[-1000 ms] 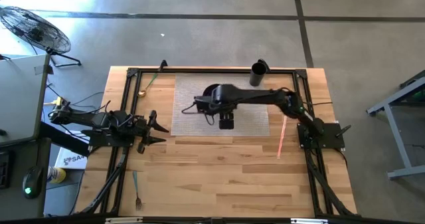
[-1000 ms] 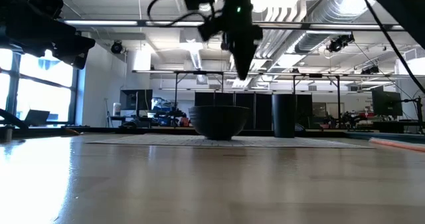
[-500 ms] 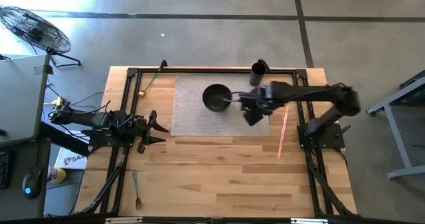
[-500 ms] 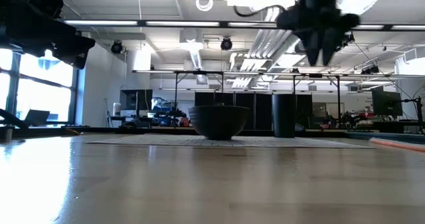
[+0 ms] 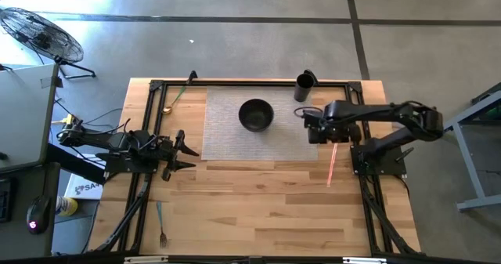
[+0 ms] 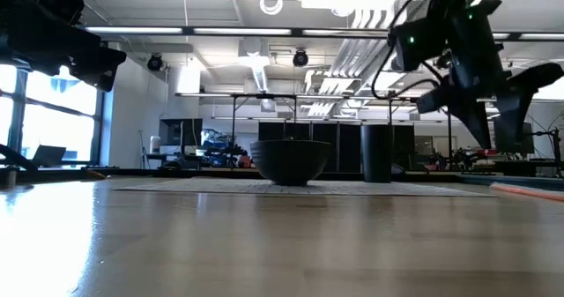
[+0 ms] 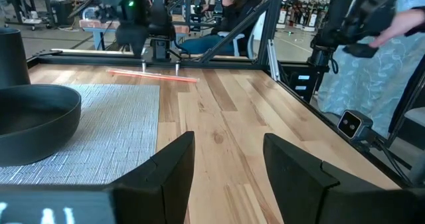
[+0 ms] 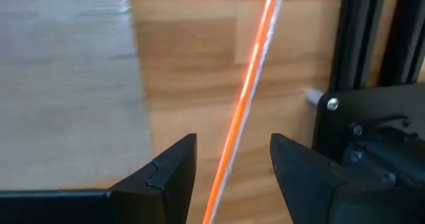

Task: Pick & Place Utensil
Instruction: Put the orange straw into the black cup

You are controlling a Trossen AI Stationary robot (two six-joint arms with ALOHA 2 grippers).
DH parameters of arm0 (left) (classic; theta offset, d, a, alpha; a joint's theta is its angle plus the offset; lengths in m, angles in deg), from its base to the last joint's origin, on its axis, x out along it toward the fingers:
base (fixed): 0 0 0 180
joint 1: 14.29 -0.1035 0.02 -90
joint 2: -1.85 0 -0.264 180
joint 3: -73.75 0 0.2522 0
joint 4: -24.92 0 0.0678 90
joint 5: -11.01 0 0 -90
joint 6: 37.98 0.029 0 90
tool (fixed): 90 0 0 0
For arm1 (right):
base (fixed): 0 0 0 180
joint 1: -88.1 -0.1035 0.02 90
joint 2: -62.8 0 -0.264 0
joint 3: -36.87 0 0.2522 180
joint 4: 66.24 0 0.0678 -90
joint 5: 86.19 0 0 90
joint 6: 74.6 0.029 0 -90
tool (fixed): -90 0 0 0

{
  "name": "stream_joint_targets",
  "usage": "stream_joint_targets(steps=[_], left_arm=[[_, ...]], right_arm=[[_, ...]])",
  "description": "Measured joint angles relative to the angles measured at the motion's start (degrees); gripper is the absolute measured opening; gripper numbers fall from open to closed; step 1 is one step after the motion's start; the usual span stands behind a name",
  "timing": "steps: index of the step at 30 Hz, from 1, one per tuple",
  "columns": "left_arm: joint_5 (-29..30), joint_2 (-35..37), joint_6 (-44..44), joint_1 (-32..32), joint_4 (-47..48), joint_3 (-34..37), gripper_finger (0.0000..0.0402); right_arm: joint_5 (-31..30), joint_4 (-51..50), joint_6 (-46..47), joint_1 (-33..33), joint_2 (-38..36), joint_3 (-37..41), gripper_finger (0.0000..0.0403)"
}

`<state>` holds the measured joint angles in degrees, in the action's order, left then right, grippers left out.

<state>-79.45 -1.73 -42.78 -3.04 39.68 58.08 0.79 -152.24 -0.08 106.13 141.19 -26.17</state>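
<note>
A long thin orange utensil [image 5: 331, 162] lies flat on the bare wood, just right of the grey mat [image 5: 227, 142]. It also appears in the right wrist view [image 8: 247, 94] and the left wrist view [image 7: 153, 75]. My right gripper [image 5: 318, 132] hangs open above the mat's right edge, near the utensil's far end and clear of the table [image 6: 483, 125]. In its wrist view the orange utensil runs between the open fingers [image 8: 232, 177], which do not touch it. My left gripper [image 5: 183, 153] waits open at the table's left [image 7: 226, 164].
A dark bowl [image 5: 255, 115] stands on the mat and a dark cup [image 5: 304, 85] at the mat's far right corner. A green-handled spoon [image 5: 175, 96] lies at the far left, a teal fork [image 5: 161, 225] near left. The right arm's base [image 5: 380, 158] stands beside the orange utensil.
My right gripper has swung from beside the bowl toward the table's right edge, past the mat's right side, and has come down closer to the orange utensil, turning as it went. The left arm and all objects have stayed where they were.
</note>
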Motion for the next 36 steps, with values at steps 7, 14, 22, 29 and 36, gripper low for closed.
stream_joint_targets(steps=[7,14,22,29,36], left_arm=[[0.0,0.0,0.0,0.0,0.0,0.0,0.0177],[0.0,0.0,0.0,0.0,0.0,0.0,0.0177],[0.0,0.0,0.0,0.0,0.0,0.0,0.0177],[0.0,0.0,0.0,0.0,0.0,0.0,0.0177],[0.0,0.0,0.0,0.0,0.0,0.0,0.0177]], right_arm=[[3.3,10.4,-3.7,8.1,0.0,7.1,0.0177],[2.9,13.8,-5.1,13.1,0.0,12.1,0.0163],[4.3,17.7,-9.0,17.7,-0.2,16.7,0.0157],[5.1,19.2,-11.6,18.7,-2.1,18.3,0.0142],[8.7,23.2,-15.0,20.1,-4.2,19.8,0.0101]])
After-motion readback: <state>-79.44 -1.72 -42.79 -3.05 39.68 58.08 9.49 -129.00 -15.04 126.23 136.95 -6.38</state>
